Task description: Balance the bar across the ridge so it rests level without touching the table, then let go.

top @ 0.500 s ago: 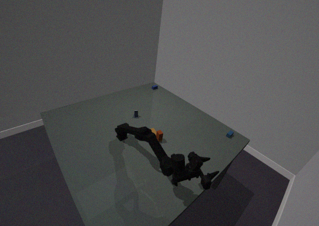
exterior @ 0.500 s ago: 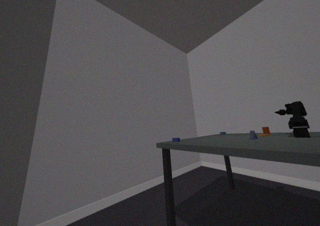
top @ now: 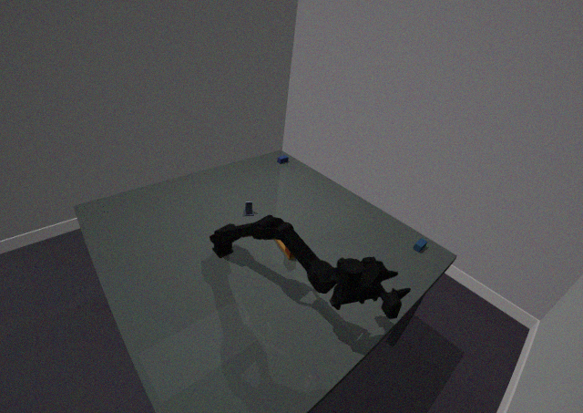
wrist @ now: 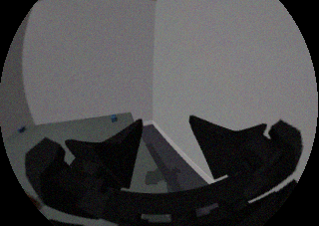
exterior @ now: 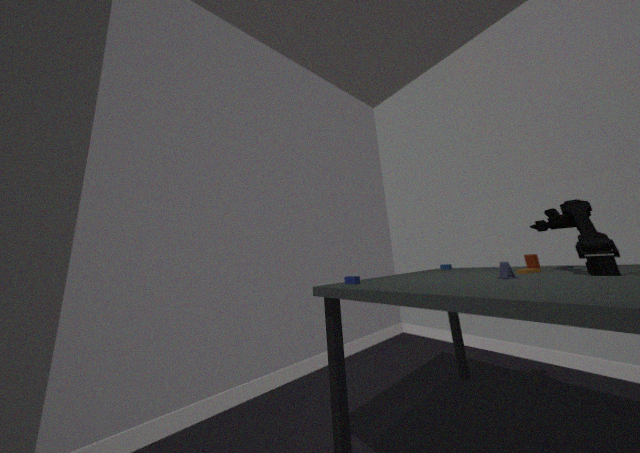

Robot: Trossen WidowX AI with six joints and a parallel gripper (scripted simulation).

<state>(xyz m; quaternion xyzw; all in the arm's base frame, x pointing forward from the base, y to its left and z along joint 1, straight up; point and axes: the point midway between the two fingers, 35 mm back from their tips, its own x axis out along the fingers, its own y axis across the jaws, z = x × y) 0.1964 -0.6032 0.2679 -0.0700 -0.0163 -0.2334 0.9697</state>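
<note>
Currently the matte black gripper (exterior: 537,226) hangs raised, partly open, gripping nothing. The flat orange bar (exterior: 528,270) lies on the smooth grey-green worktop (exterior: 465,288), beside the wedge-shaped purple ridge (exterior: 506,270).

- A grey-green table (top: 141,267) on dark legs (exterior: 336,365) stands in the corner of a room with grey walls.
- One small blue block (top: 282,160) sits at the table's far corner, nearest the wall corner.
- A second blue block (top: 420,244) sits by the table's right edge, beside the wall.
- A white skirting board (exterior: 217,401) runs along the wall behind the table.
</note>
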